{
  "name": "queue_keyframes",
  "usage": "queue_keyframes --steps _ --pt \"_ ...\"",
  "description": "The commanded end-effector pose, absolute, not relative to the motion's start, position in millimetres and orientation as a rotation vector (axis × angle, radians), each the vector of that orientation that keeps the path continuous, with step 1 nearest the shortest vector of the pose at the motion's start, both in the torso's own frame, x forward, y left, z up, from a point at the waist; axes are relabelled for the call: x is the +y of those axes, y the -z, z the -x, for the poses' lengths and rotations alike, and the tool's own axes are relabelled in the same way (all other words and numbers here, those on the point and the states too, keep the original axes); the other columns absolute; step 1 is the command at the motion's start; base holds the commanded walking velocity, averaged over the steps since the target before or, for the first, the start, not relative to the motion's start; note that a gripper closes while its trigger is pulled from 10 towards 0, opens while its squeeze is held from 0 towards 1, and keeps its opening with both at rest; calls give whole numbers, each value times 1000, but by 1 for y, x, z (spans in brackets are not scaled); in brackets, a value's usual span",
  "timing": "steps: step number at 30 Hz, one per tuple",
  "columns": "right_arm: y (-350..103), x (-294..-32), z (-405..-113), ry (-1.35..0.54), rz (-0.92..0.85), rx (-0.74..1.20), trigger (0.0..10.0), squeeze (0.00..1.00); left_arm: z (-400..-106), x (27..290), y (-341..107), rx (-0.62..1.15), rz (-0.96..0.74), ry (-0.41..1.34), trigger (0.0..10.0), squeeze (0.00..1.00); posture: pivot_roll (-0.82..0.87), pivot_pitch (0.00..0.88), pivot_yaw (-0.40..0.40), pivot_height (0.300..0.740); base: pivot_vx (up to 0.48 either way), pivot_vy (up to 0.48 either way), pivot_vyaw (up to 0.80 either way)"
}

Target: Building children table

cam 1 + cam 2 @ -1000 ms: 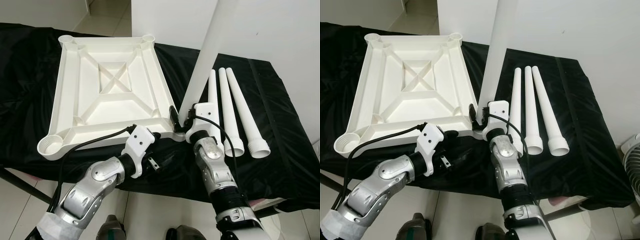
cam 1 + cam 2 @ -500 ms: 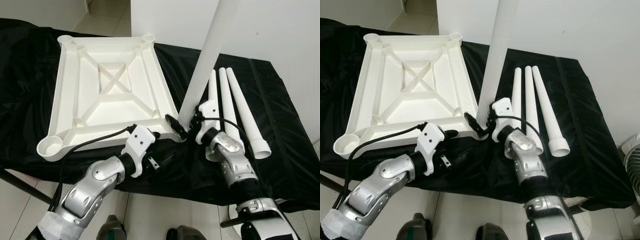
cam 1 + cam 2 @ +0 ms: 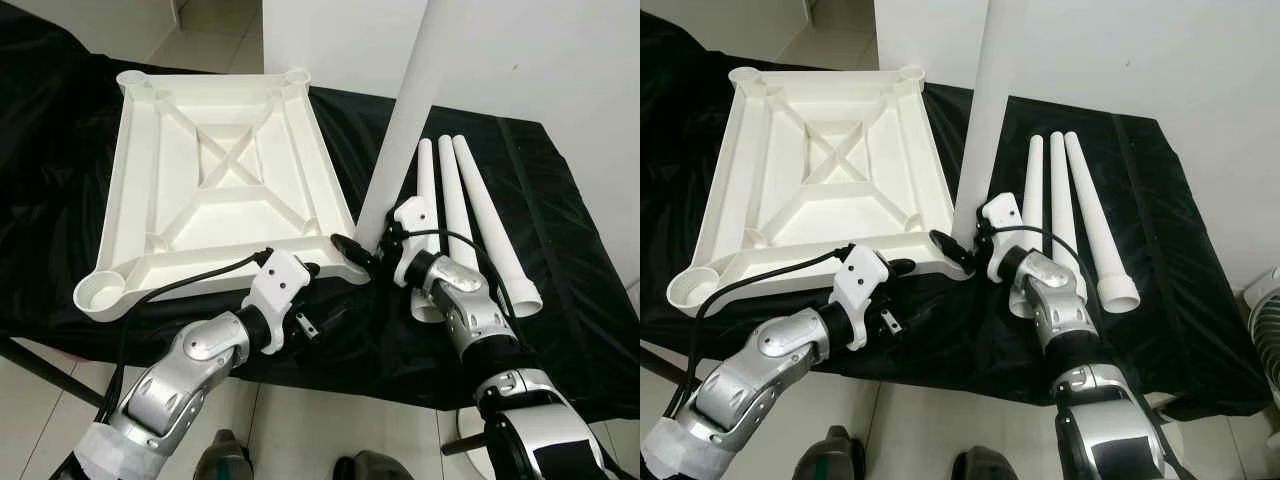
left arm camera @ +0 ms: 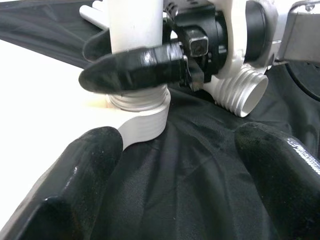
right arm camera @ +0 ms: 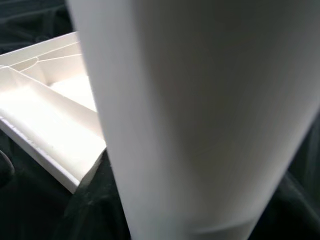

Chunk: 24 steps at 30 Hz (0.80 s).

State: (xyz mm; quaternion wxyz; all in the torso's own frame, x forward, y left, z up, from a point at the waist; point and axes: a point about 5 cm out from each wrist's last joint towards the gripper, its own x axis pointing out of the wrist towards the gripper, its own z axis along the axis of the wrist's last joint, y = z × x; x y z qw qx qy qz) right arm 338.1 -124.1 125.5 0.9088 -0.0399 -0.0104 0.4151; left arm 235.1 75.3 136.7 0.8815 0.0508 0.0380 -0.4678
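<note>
My arms are silver, jointed shells with white wrist housings; a black cable loops to the left tool (image 3: 318, 268), and both tools' long fingers (image 4: 132, 69) are glossy black.

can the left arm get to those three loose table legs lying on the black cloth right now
Probably not easily. The three loose legs lie on the far side of the right gripper and the upright leg it holds; the left gripper sits before the tabletop.

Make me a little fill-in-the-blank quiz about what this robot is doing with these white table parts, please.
1. The right gripper grips the base of a leg that stands ____ in a corner socket.
2. Beside it, ____ more legs lie on the black cloth.
3. The tabletop lies ____, its ribs showing.
4. The left gripper's fingers are ____, holding nothing.

Missing words: upright; three; upside down; open
</note>
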Motion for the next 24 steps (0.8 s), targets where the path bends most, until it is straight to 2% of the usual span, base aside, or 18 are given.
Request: queue_keyframes --steps 1,5,6,7,8,14,24 --pt "-124 -125 -339 -877 91 -12 0 0 -231 73 -136 87 -113 1029 10000 0 87 25 -39 740 0 0 0" --pt "-124 -128 -340 -871 92 -21 0 0 -230 72 -136 89 -108 1031 10000 0 83 25 -40 740 0 0 0" --pt "-124 -129 -340 -851 100 -23 3569 0 -230 71 -135 89 -107 1033 10000 0 80 25 -42 740 0 0 0" --pt "-124 -129 -340 -851 100 -23 3569 0 -230 71 -135 89 -107 1033 10000 0 80 25 -42 740 0 0 0" --pt "-124 -129 -340 -837 106 -24 10000 0 -230 71 -135 89 -106 1034 10000 0 80 25 -42 740 0 0 0" --pt "-125 -129 -341 -766 91 -42 10000 0 -230 70 -135 90 -103 1037 10000 0 76 28 -44 740 0 0 0" --pt "-123 -122 -336 -481 72 -83 10000 0 -229 69 -133 98 -96 1037 10000 0 66 27 -44 740 0 0 0"
